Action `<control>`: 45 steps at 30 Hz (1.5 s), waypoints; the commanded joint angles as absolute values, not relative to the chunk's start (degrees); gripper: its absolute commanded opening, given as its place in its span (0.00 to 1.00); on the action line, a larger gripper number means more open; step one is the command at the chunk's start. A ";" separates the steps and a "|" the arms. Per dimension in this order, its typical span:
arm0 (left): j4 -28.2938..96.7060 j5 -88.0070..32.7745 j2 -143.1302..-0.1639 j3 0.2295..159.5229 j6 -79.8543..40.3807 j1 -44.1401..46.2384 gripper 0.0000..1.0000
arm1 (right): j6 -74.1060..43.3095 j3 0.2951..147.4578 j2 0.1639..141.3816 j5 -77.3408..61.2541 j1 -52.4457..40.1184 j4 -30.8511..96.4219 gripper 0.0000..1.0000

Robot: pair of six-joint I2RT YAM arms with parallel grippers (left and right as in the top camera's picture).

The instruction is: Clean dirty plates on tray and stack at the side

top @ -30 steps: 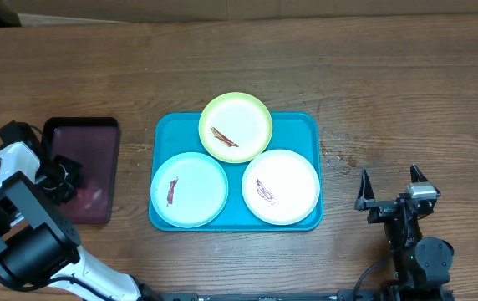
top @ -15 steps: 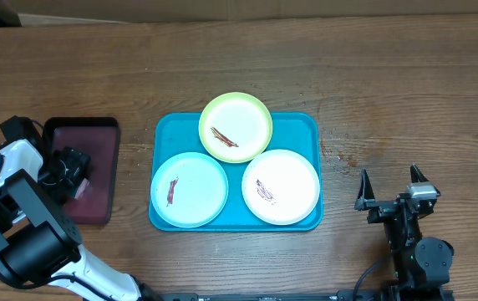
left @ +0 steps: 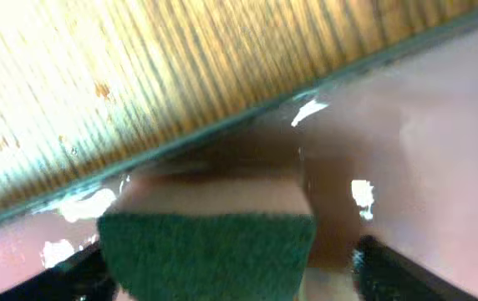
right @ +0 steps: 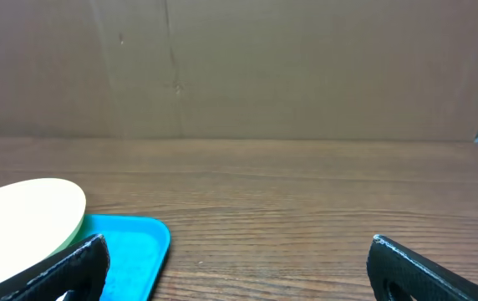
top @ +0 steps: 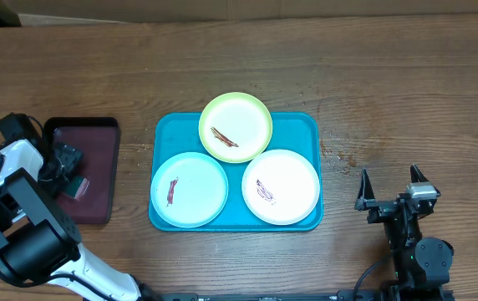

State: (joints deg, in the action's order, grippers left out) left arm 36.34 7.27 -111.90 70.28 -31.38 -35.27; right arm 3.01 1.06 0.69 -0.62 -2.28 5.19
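A wooden counter (top: 389, 75) is seen from above, and the large turquoise tray (top: 302, 127) is set near its middle. Three round plates are carried on the tray. The lime green plate (top: 236, 127) is placed at the tray's far edge and overhangs the rim. The light blue plate (top: 189, 190) is laid in the tray's near left part and the white plate (top: 281, 186) in its near right part. Each plate is marked with a reddish-brown smear.

Left of the turquoise tray, apart from it, a smaller dark maroon tray (top: 97, 142) is found. A sponge (left: 205, 251) with a green scouring face is seen inside it, near its rim.

The left end effector (left: 226, 267) is held low over the maroon tray. Its jaws are spread wide on either side of the sponge, released, and a gap is seen at the right jaw, though the view is blurred.

The right end effector (top: 388, 176) is positioned right of the turquoise tray, well clear of it. Its jaws are parted and nothing is held between them.
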 commanded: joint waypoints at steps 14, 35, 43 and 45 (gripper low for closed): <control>37.71 7.27 -114.76 68.99 -31.92 -35.62 1.00 | 3.05 0.47 0.27 -0.47 -2.17 4.84 1.00; 46.26 -4.08 -114.76 68.99 -31.92 -35.59 0.04 | 3.05 0.47 0.27 -0.47 -2.17 4.84 1.00; 46.57 -4.14 -114.76 68.99 -31.92 -35.59 1.00 | 3.05 0.47 0.27 -0.47 -2.17 4.84 1.00; 47.44 -4.60 -114.76 68.99 -31.94 -35.59 1.00 | 3.05 0.47 0.27 -0.47 -2.17 4.84 1.00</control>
